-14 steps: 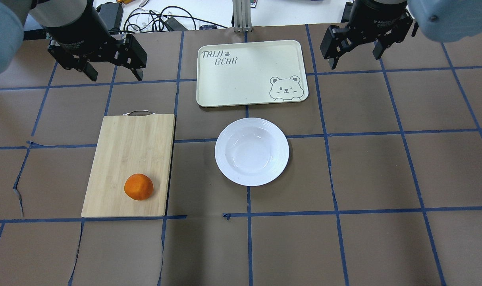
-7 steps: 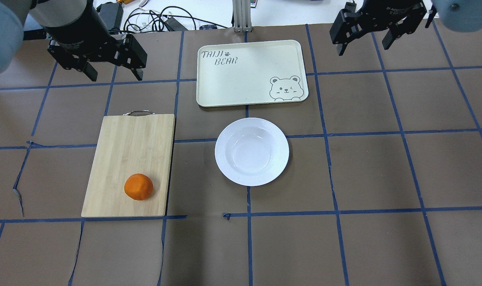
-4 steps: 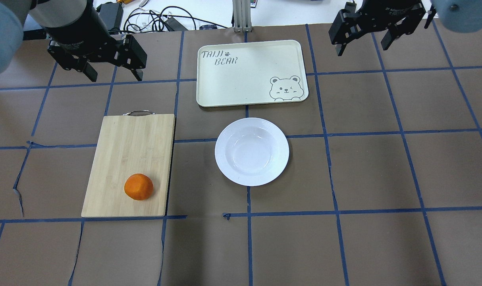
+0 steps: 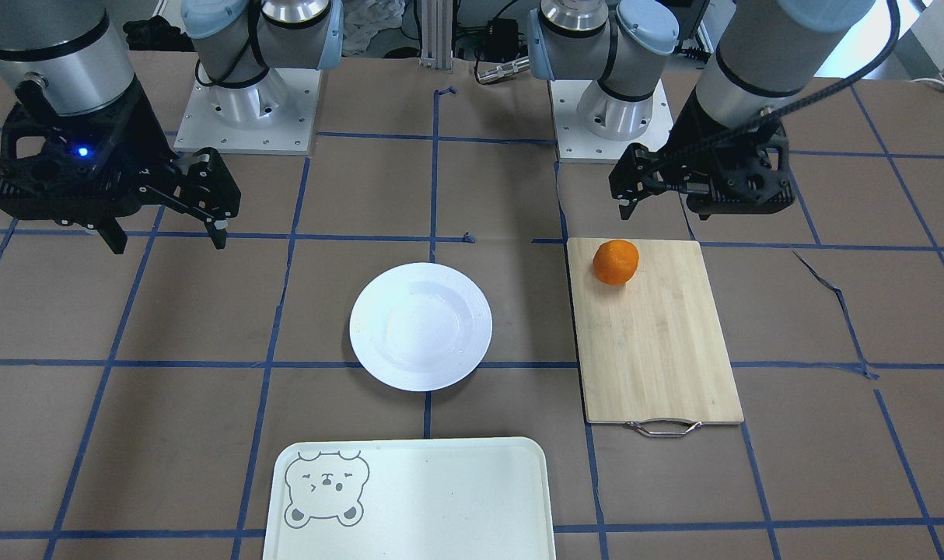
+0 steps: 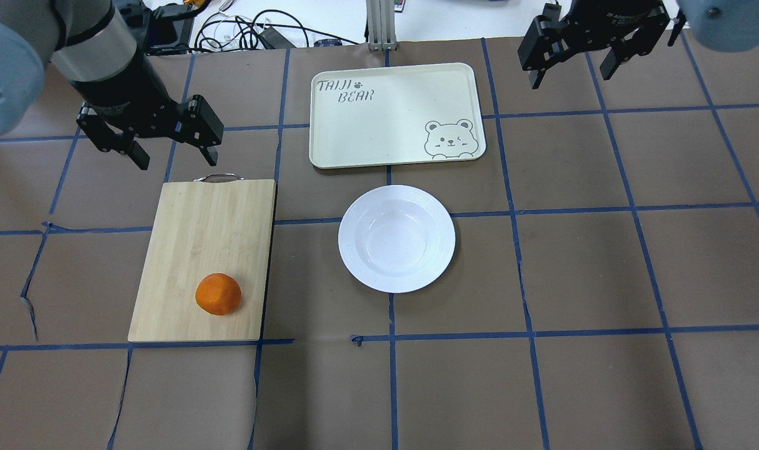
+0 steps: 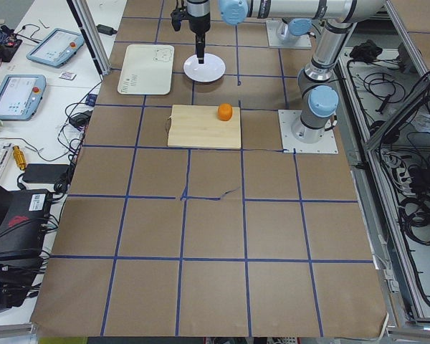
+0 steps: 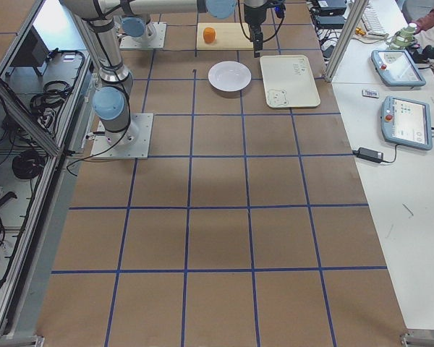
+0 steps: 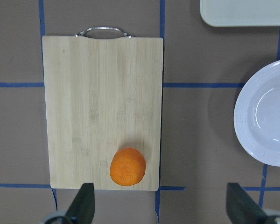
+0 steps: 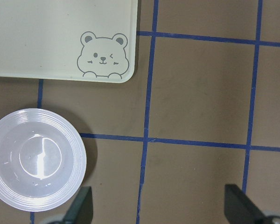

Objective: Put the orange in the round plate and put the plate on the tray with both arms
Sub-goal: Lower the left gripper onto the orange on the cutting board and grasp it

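Note:
The orange (image 5: 218, 294) lies on the near right part of a bamboo board (image 5: 211, 231), also seen in the front view as the orange (image 4: 616, 261). The white round plate (image 5: 396, 238) stands empty at the table's middle, just in front of the pale bear tray (image 5: 386, 119), which is empty too. My left gripper (image 5: 176, 159) hangs open high above the board, near the orange's end; in its wrist view the orange (image 8: 128, 166) sits just ahead of the fingers (image 8: 84, 203). My right gripper (image 5: 570, 72) is open, high at the far right beside the tray.
The board's metal handle (image 5: 217, 178) points at the far edge. Cables (image 5: 248, 28) and an aluminium post (image 5: 379, 25) lie beyond the table's far edge. Both arm bases (image 4: 246, 101) stand on the robot's side. Brown paper with blue tape lines covers the table.
My left gripper has moved nearer and lower, toward the orange's end of the board. My right gripper rose toward the far edge earlier and has stayed there since.

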